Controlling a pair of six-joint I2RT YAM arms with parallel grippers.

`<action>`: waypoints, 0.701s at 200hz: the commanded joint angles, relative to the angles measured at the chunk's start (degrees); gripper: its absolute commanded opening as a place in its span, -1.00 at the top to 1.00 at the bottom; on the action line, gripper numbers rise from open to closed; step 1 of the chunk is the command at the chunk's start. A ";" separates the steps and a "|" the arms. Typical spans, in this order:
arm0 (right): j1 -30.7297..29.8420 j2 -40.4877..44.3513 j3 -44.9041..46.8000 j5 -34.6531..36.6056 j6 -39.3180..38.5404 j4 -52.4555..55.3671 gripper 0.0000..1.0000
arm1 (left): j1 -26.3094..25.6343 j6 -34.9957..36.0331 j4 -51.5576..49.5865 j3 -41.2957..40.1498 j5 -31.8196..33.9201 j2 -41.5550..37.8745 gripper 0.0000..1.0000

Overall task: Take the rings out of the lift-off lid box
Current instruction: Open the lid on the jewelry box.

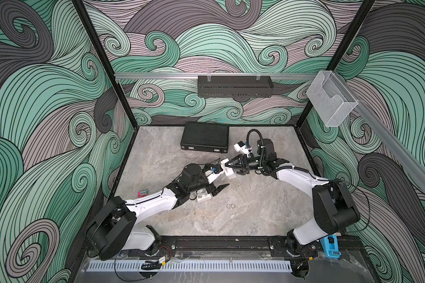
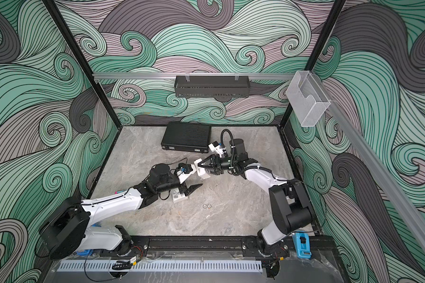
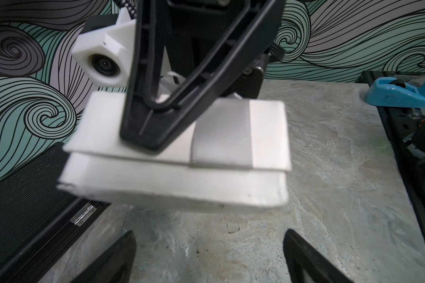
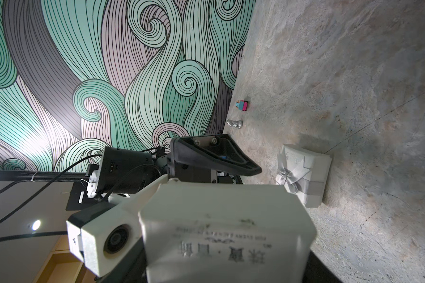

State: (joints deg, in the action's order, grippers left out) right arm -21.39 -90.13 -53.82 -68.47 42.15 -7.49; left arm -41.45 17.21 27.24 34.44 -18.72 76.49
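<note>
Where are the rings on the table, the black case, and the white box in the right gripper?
rings (image 1: 231,206), in a top view, middle of the pair.
black case (image 1: 205,136), in a top view, middle of its ribbed lid.
white box (image 3: 172,180), in the left wrist view, its lower white wall.

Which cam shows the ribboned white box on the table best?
Right wrist: the ribboned box shows nearly whole, bow clear. In both top views the left arm covers part of it. Left wrist misses it.

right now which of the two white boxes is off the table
The white box clamped in the right gripper, held in the air between the two arms. The bow-topped box sits on the table by the left arm.
</note>
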 commanded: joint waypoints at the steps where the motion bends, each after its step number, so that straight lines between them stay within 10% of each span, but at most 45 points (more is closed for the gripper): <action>1: -0.58 1.58 0.47 -1.90 0.00 -1.49 -0.37 | -0.12 0.32 2.07 2.56 0.06 0.69 -0.88; 140: -1.34 1.16 0.62 -1.93 -2.42 0.63 -0.37 | 0.23 1.51 0.92 3.88 -0.18 -0.06 -0.62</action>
State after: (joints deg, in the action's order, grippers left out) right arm -22.33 -90.08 -53.63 -69.14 40.66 -6.37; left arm -41.43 17.67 28.23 35.90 -18.68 76.93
